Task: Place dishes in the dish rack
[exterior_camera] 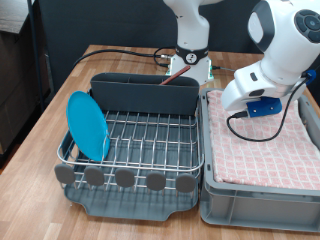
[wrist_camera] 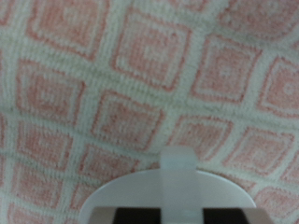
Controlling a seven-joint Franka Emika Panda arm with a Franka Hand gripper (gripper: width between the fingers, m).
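Note:
The round light-blue plate (exterior_camera: 87, 125) stands on edge in the left side of the silver wire dish rack (exterior_camera: 150, 135). The gripper (exterior_camera: 247, 103) hangs low over the grey crate lined with pink-checked cloth (exterior_camera: 262, 150); its fingers are hidden by the white hand. In the wrist view a blurred white rounded thing (wrist_camera: 168, 196), part of the gripper itself, fills the lower edge, over the checked cloth (wrist_camera: 112, 75). Whether the fingers are around anything does not show. The wooden spoon stands in the grey cutlery bin.
A grey cutlery bin (exterior_camera: 145, 92) stands along the back of the rack, and round grey discs (exterior_camera: 123, 178) line its front. The crate's wall (exterior_camera: 204, 150) touches the rack's right side. The robot's base (exterior_camera: 188, 62) and cables stand behind on the wooden table (exterior_camera: 40, 130).

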